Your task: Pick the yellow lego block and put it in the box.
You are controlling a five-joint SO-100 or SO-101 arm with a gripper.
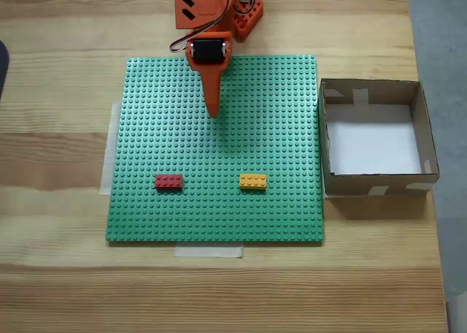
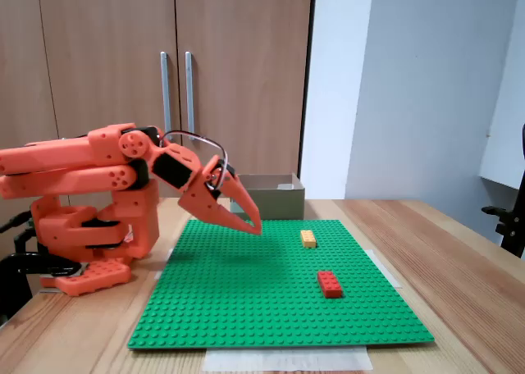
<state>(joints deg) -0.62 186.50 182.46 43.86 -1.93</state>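
So the orange arm (image 1: pixel 208 12) sits at the far edge of the wooden table (image 1: pixel 58 274) in a fixed view from above, folded up, with its claw (image 1: pixel 213 112) reaching out over the far half of the green baseplate (image 1: pixel 277 106). In a fixed view from the side, the claw (image 2: pixel 253 225) hangs above the plate, not touching it, tips angled down. The fingers look pressed together into one point with nothing between them, so closed and empty as far as I can see.

The yellow lego block (image 1: pixel 253 181) lies flat on the baseplate, in the half nearer the front edge and toward the right edge in the view from above. From the side, the yellow lego block (image 2: pixel 308 239) sits well apart from the claw. A red brick (image 1: pixel 168 181) lies in the same row, toward the left edge, well apart from the yellow one.

The box (image 1: pixel 430 139) stands on the table just beside the baseplate's right edge, up near its far corner, open side up with a white bottom and tape patches on the walls. White tape strips (image 1: pixel 209 251) stick out from under the plate's front and left edges.
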